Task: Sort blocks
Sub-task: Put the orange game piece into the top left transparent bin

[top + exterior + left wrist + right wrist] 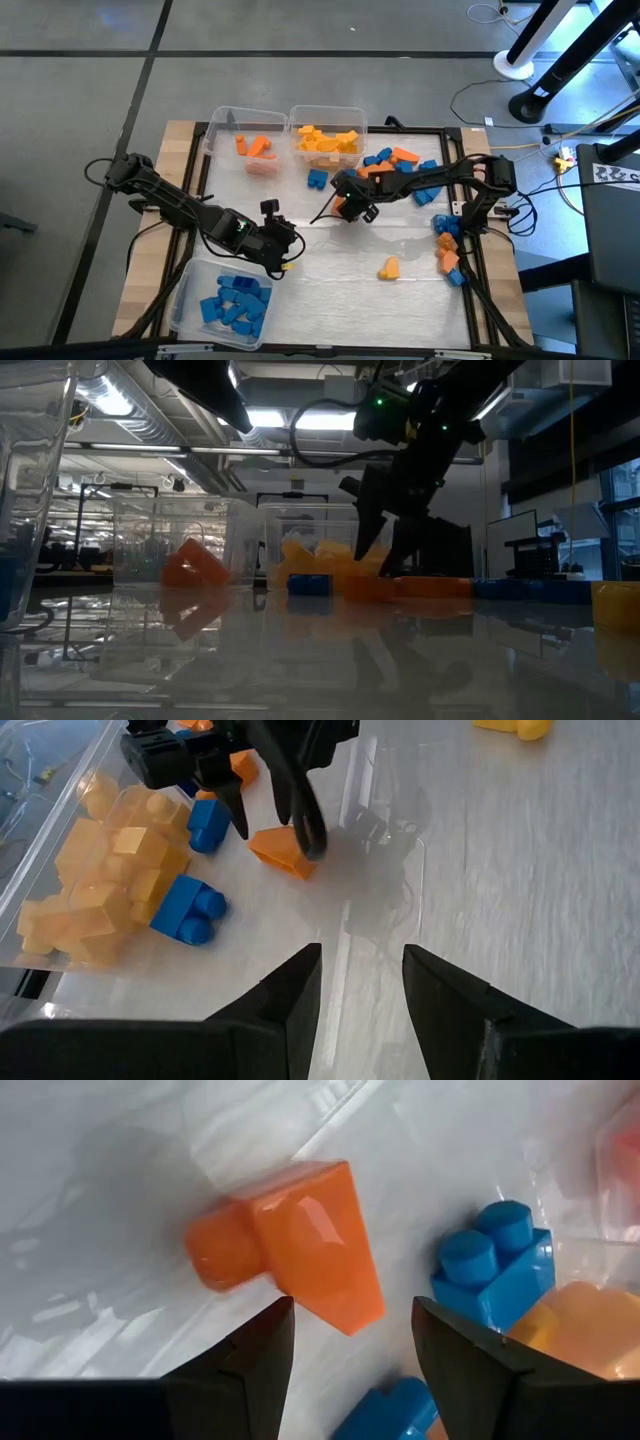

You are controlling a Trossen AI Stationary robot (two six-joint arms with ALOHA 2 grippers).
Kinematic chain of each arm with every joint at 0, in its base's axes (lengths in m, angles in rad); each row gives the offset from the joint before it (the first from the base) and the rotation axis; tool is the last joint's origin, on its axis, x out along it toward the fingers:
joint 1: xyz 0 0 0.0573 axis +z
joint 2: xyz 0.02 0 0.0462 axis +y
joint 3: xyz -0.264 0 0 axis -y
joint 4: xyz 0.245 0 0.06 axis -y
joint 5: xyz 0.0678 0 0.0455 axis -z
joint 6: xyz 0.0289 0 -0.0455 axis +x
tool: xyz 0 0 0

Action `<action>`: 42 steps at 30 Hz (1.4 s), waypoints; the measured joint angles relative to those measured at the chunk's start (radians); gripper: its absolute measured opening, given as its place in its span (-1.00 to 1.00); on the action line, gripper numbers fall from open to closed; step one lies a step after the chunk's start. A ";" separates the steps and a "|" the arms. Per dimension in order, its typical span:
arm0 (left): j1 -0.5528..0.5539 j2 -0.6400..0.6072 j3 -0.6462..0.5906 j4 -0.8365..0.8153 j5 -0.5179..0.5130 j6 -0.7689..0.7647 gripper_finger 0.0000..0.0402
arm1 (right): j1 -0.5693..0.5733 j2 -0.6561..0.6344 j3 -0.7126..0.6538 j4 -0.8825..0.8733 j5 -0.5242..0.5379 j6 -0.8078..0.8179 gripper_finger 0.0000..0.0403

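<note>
My right gripper (352, 1330) is open and points down over the table's middle (352, 207). Its fingers straddle the near corner of a loose orange block (300, 1245) that lies flat on the table; a gap shows on both sides. The left wrist view shows the same block (280, 852) under those fingers. My left gripper (362, 980) is open and empty, high over the table by the blue bin (283, 243). A blue block (495, 1275) lies beside the orange one. More blue and orange blocks (400, 160) lie loose toward the far right.
Three clear bins: one with orange blocks (250, 145) and one with yellow blocks (325, 140) at the far edge, one with blue blocks (232, 302) at the near left. A yellow block (388, 268) lies alone near the middle. Mixed blocks (447, 245) sit by the right edge.
</note>
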 joint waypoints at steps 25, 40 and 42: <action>0.280 0.152 0.000 0.322 0.393 -0.036 -0.34 | 0.001 -0.043 0.048 -0.362 0.038 0.422 0.00; 0.495 0.295 0.001 0.443 0.611 -0.196 -0.34 | 0.000 -0.394 0.067 -0.613 0.277 0.645 0.00; 0.517 0.315 0.001 0.441 0.612 -0.231 -0.34 | 0.001 -0.431 0.067 -0.621 0.276 0.661 0.00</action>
